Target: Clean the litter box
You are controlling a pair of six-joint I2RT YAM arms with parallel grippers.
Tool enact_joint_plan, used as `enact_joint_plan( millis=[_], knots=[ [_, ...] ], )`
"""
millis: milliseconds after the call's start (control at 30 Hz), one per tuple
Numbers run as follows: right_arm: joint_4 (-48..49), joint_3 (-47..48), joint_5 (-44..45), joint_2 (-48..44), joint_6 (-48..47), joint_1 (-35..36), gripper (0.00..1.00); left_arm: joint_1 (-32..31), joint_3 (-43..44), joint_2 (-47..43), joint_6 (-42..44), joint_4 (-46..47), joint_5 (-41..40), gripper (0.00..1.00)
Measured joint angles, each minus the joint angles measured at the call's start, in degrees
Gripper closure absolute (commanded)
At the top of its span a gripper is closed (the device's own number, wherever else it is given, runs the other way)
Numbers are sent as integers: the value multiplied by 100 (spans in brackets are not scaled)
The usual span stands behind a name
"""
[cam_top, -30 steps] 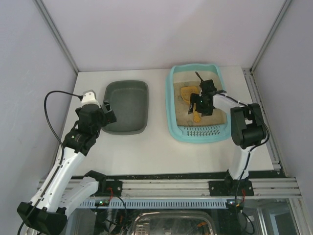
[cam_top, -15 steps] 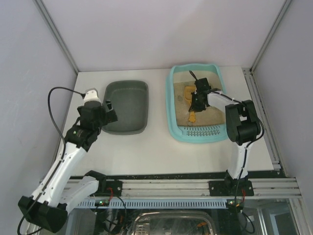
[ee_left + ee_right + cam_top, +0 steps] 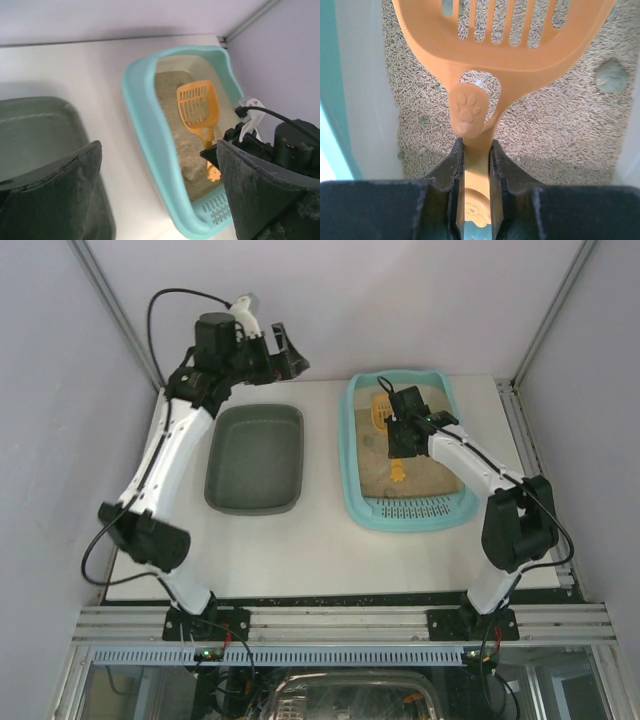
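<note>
Right wrist view gives you the grip plainly: the right gripper is pinched on the handle of the orange litter scoop, just below its paw emblem, with both pads flat on the handle's sides. By the shadow under it, the slotted head seems to hang a little above the pellet litter.

The litter box sits on the far right part of the table in front of your right arm, its perforated strip at the near end. The dark grey-green tub lies to its left, near but not touching.

Your left gripper is raised above the far edge of the tub with its jaws spread wide and nothing between them. It is well clear of the work.

The step in hand looks like scooping. One grey-green clump lies to the right of the scoop head, and that is your likely target.

- Lower the head until its front lip slides under the pellets, then push toward the clump at a shallow angle.
- The handle is narrow, so it may twist in the pinch if you dig steeply.
- Lift level and let loose pellets drop through the slots.
- Raise the scoop well over the box's wide rim before you cross to the tub, or you may scatter litter on the table.
</note>
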Motion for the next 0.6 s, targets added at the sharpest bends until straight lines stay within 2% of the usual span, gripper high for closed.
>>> enact_joint_plan(
  millis=[100,300,467,600],
  knots=[
    [-142,7,22,-289,-125,-13,100,-55,649,905,-160,-4,546,0],
    [-317,-55,-376,-835,-343,-17,100,-212,1222,2430,-363,-98,863,0],
    [-299,-164,-949,-1421,-361,4,100,-424,1274,2949,-553,-129,981,0],
    [-236,-170,-1191,-1532,-354,83,100,-608,1357,3005,-638,-57,1019,0]
  ],
)
